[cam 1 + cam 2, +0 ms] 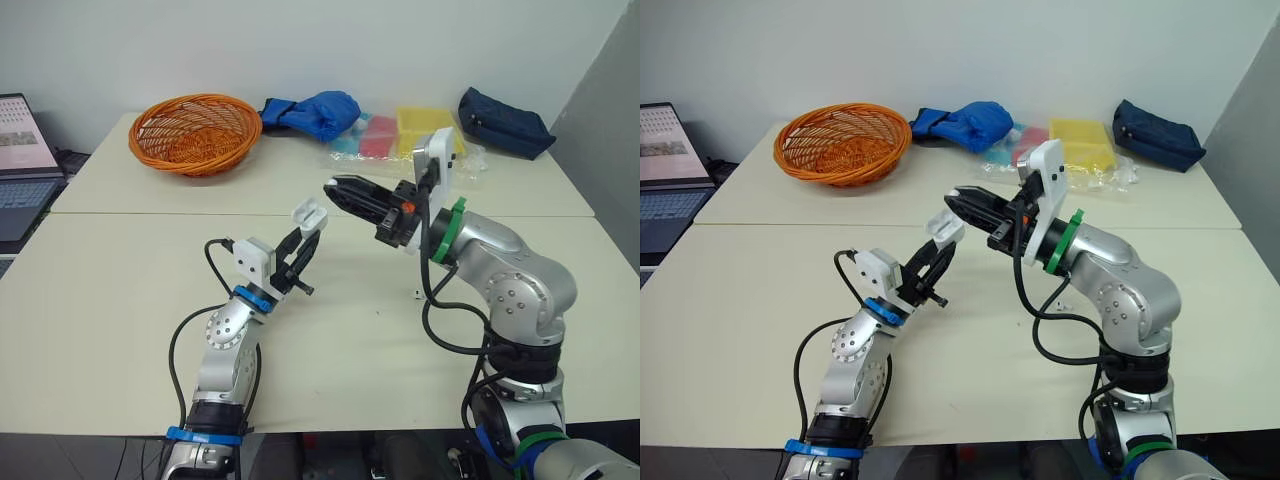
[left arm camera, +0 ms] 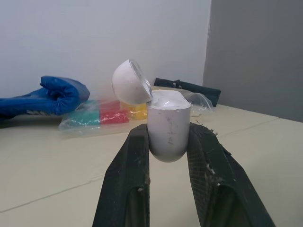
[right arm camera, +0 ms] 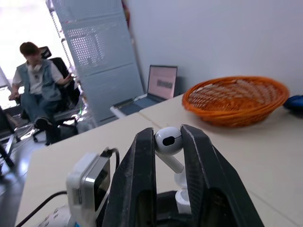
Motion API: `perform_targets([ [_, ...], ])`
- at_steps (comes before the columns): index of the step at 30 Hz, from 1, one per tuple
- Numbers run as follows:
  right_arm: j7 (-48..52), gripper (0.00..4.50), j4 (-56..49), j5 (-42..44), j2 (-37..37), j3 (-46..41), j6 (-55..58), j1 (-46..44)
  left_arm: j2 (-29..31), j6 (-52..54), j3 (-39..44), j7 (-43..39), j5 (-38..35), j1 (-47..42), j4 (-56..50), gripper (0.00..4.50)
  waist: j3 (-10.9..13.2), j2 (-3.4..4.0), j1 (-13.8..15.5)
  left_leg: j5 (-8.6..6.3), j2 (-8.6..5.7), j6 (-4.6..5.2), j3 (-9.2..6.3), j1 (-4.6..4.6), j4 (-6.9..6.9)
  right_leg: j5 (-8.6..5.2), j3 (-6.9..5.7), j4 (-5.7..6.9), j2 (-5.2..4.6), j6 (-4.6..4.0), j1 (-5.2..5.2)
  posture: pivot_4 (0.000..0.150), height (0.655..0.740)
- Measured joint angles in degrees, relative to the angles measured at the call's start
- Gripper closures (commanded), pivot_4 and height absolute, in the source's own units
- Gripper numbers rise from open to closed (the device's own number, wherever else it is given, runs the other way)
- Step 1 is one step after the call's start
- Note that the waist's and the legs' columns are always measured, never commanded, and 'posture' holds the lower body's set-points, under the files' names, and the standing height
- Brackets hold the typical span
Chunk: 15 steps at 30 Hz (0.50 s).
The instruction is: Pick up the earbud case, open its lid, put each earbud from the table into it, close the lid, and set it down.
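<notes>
The left tool [image 1: 306, 238] is clamped on the white earbud case [image 2: 168, 125], held up above the tabletop [image 1: 120, 300]. The case is smooth with a round bottom, and its lid [image 2: 129, 87] is tipped open. Near it, the right tool [image 1: 335, 188] pinches a white earbud [image 3: 168, 140].

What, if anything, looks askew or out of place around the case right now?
Nothing stands out. The earbud case sits squarely in the left pincer with its lid hinged open, and the right pincer holds an earbud close by.
</notes>
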Motion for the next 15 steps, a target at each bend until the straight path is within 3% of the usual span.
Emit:
perform_targets([
  [15, -2.5, 4.08, 12.2, -6.1, 2.6, 9.2, -14.6, 2.3, 0.2, 0.0, 0.0, -2.2, -0.8, -2.2, 1.3, 3.77, 0.0, 0.0, -0.2, 0.01, 0.09, 0.01, -0.1, 0.1, 0.11, 0.07, 0.04, 0.17, 0.36, -0.13, 0.02, 0.15, 0.74],
])
